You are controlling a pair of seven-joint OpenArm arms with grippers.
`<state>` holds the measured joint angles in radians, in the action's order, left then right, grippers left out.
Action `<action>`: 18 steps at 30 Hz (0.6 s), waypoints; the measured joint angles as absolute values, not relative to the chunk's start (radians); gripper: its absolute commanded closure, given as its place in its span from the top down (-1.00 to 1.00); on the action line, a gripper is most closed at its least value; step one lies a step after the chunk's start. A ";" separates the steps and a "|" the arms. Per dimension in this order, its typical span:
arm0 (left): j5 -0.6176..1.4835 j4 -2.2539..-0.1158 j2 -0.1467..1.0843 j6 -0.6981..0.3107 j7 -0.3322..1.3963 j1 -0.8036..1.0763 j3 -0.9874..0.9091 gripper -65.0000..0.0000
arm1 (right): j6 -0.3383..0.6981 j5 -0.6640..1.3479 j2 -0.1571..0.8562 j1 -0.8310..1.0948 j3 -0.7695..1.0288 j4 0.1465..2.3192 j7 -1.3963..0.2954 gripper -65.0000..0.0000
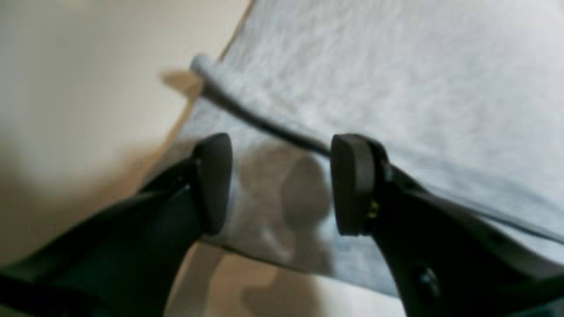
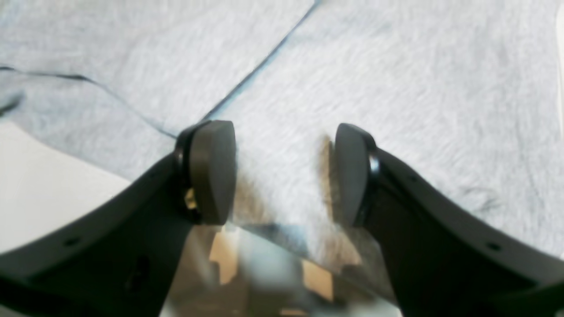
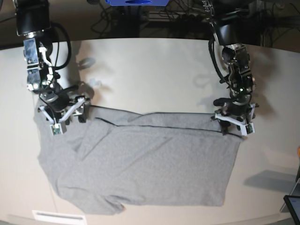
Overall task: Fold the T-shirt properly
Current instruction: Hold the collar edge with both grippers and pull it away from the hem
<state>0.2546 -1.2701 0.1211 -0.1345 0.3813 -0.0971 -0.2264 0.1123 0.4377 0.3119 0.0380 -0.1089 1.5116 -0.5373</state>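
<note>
The heather-grey cotton T-shirt (image 3: pixel 140 164) lay spread across the lower middle of the base view on the pale beige table (image 3: pixel 150 70), its long axis running left–right. The left gripper (image 3: pixel 233 123) and right gripper (image 3: pixel 63 112) each stood at an upper corner, jaws apart, gripping nothing. No lettering showed — only the plain side.

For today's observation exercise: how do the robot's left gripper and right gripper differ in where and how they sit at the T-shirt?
The left gripper is at the T-shirt's straight folded corner; the right gripper is at a rumpled, creased corner. In the base view the left gripper and the right gripper are angled about the same. Both stand open, holding nothing.
</note>
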 measured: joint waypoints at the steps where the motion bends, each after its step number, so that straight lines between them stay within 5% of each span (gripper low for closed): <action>1: 0.250 -1.248 0.124 -0.131 0.355 -0.099 -0.226 0.07 | 0.112 0.438 0.311 0.039 -0.109 1.500 -0.539 0.08; 18: 0.259 -1.207 0.129 -0.146 0.233 -0.038 -0.226 0.07 | 0.115 0.437 0.312 0.110 -0.107 1.496 -0.458 0.07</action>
<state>0.2588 -1.2072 0.1287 -0.1459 0.2333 -0.0376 -0.2260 0.1154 0.4374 0.3122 0.1104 -0.1066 1.4956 -0.4576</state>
